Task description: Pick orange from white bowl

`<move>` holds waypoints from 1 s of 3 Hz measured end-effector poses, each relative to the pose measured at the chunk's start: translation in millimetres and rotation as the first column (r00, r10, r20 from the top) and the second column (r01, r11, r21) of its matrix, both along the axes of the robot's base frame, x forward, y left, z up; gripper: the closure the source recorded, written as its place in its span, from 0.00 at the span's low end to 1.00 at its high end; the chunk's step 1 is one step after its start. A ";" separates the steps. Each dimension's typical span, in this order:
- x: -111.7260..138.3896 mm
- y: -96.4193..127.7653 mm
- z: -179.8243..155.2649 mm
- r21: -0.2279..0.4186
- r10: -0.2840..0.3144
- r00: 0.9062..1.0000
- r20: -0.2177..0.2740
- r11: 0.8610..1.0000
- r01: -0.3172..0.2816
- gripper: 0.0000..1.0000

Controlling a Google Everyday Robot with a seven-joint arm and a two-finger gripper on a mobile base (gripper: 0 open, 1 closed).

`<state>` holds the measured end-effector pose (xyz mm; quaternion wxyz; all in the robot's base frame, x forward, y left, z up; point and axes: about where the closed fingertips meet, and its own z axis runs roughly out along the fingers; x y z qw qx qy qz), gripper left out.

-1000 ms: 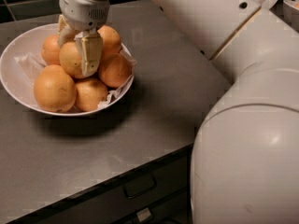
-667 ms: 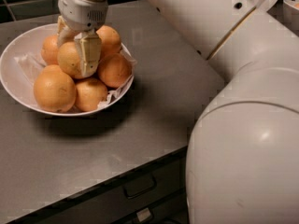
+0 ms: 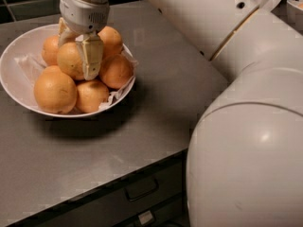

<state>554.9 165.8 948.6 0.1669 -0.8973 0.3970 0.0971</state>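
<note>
Over the middle of the white bowl (image 3: 17, 46), the gripper (image 3: 75, 56) reaches down from the top of the view, its pale grey wrist housing just above the heap of fruit. Its two fingers are still open around one orange (image 3: 70, 60) at the top of the pile: one cream-coloured finger (image 3: 91, 56) lies flat against the near right side of the fruit, and the other shows only partly behind its far left side. The orange between the fingers sits touching its neighbours in the bowl, not clear of them.

Around it in the bowl lie other oranges (image 3: 54, 91), the largest at the near left, one at the near middle, one at the right, and two more at the back. Crumpled white paper (image 3: 118, 91) lines the bowl and pokes out over its right rim.

The bowl rests on a grey counter (image 3: 165, 89), which stretches to the right of the bowl and in front of it. Right of the bowl, the robot's thick white arm (image 3: 203, 18) slants up across the counter to a large rounded white joint (image 3: 251, 164) at the near right. Below the counter edge in front of the bowl is a dark drawer with a handle (image 3: 142, 190)
</note>
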 end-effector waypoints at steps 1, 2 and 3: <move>2.4 -2.2 -2.8 0.009 -0.004 1.000 -0.006 1.000 0.004 0.48; 2.4 -2.2 -2.8 0.009 -0.004 1.000 -0.006 1.000 0.004 0.72; 2.4 -2.2 -2.7 0.009 -0.004 1.000 -0.005 1.000 0.004 0.95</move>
